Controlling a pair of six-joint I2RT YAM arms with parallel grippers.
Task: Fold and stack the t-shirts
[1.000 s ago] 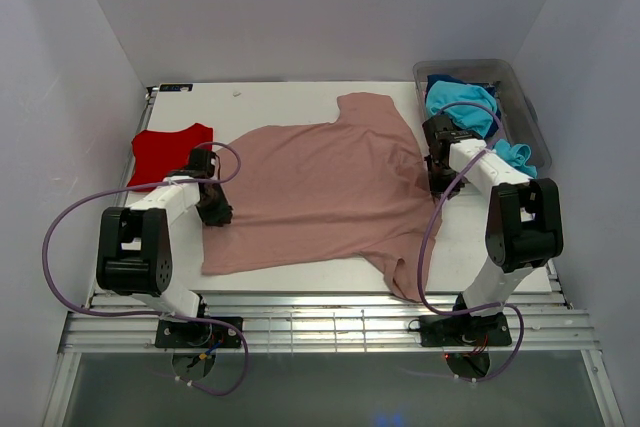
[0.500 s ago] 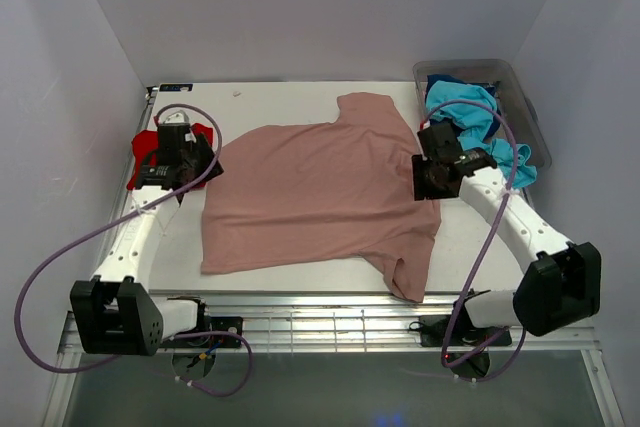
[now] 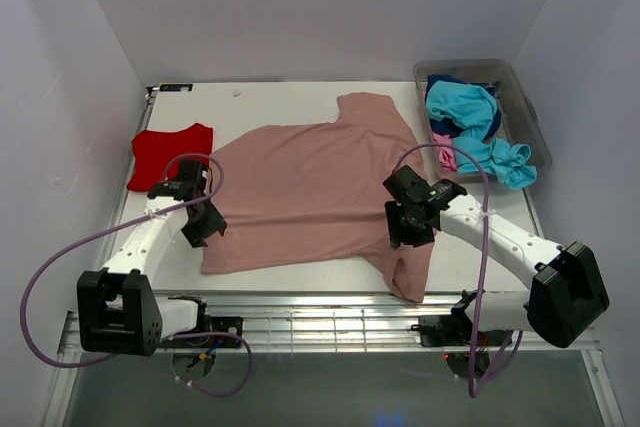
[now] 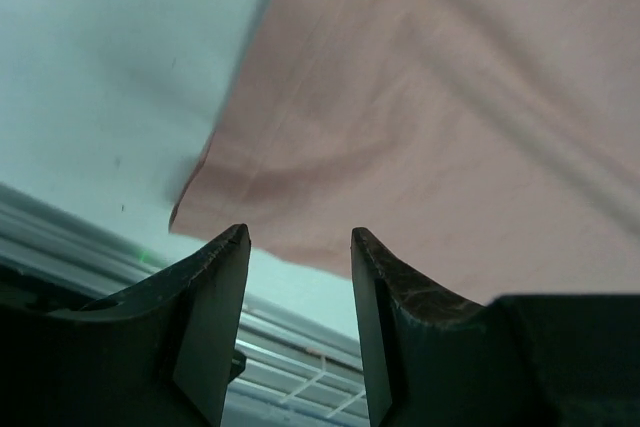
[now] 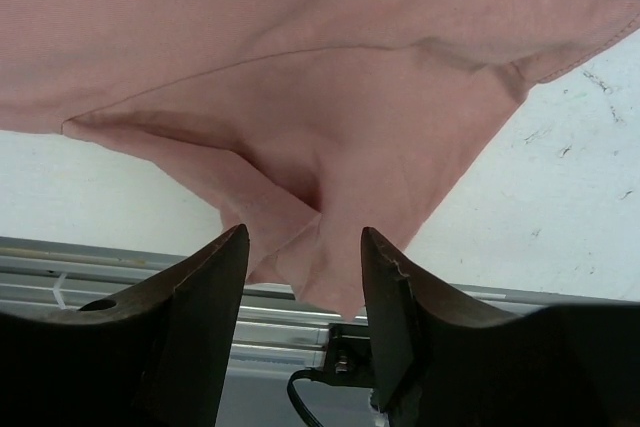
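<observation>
Nothing is stacked yet. Pink shirt (image 3: 320,187) is lying flat on the desk (image 3: 270,102), unfolded, its near sleeve drooping over the front edge. Left jaws are hovering released over the near-left hem corner, right jaws released over that sleeve, both arms reaching low. Red shirt (image 3: 170,152) is sitting far-left, seemingly folded. Turquoise shirt (image 3: 462,105) and others are waiting in the bin (image 3: 500,67).

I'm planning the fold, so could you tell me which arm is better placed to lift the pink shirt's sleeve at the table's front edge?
Right. The right gripper hangs open over that sleeve, while the left gripper is open over the opposite front corner of the shirt.
</observation>
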